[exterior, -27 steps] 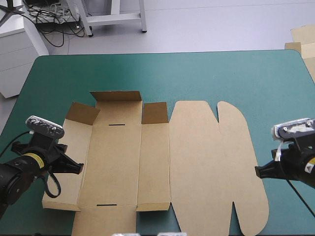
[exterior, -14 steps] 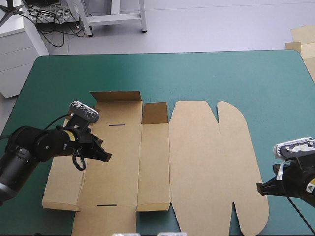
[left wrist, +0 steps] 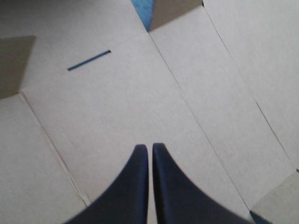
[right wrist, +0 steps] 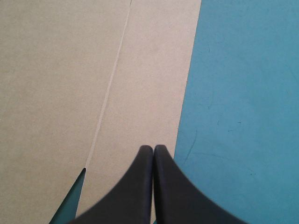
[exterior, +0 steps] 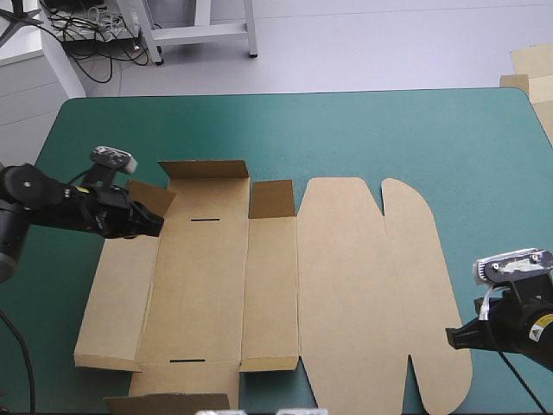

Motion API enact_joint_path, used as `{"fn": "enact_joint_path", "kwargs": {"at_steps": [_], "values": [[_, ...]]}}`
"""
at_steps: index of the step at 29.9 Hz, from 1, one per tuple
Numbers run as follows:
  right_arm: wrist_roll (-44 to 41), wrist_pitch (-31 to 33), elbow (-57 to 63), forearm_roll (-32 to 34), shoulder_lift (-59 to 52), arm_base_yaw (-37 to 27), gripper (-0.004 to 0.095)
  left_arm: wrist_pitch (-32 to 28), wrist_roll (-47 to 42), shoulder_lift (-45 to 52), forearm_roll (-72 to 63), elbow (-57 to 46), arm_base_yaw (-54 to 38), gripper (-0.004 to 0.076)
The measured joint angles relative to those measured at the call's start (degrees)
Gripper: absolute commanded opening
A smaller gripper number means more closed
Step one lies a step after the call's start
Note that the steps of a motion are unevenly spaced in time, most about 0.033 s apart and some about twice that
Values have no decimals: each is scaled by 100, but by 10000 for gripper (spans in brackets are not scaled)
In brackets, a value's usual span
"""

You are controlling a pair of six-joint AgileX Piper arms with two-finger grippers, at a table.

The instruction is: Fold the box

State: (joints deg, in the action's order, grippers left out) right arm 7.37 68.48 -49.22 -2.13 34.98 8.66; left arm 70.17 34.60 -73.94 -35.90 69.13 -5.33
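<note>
The brown box lies as a cut sheet on the teal-green table, its rounded lid toward the right. At its far left, a wall and two small flaps stand raised. My left gripper is shut at the far-left corner flap, pointing over the base panel. In the left wrist view the shut gripper hovers above bare board, with a slot ahead. My right gripper is shut at the lid's right edge; the right wrist view shows this gripper over that edge of the box.
More brown board shows beyond the table's far right corner. Bare teal-green cover lies to the right of the lid and along the far side. The box's near-left flap reaches the front edge.
My left gripper has drawn back from over the base panel to the far-left corner flap. The near-left flap looks slightly lifted. The right gripper has come down a little.
</note>
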Motion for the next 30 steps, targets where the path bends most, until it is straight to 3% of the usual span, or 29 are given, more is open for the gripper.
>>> {"fn": "enact_joint_path", "kwargs": {"at_steps": [10,16,18,20,22,25,27,30], "values": [[0,-11,19,0,0,0,-20,30,366,-4,-974,71,-2825,16],[0,-55,19,0,0,0,-20,30,305,-4,-1450,71,-3749,25],[5,-61,19,0,0,0,-20,30,185,-4,-1450,71,-3808,78],[5,-74,19,0,0,0,-20,30,66,-4,-1450,71,-3838,200],[12,-93,19,0,0,0,-20,35,-61,-4,-1445,71,-3838,377],[155,-93,19,0,0,0,-20,35,-384,-4,-1318,71,-3838,578],[216,-93,19,0,0,0,-20,35,-560,-4,-1115,71,-3838,617],[237,-93,19,0,0,0,-20,35,-735,-4,-280,71,-3673,616]]}}
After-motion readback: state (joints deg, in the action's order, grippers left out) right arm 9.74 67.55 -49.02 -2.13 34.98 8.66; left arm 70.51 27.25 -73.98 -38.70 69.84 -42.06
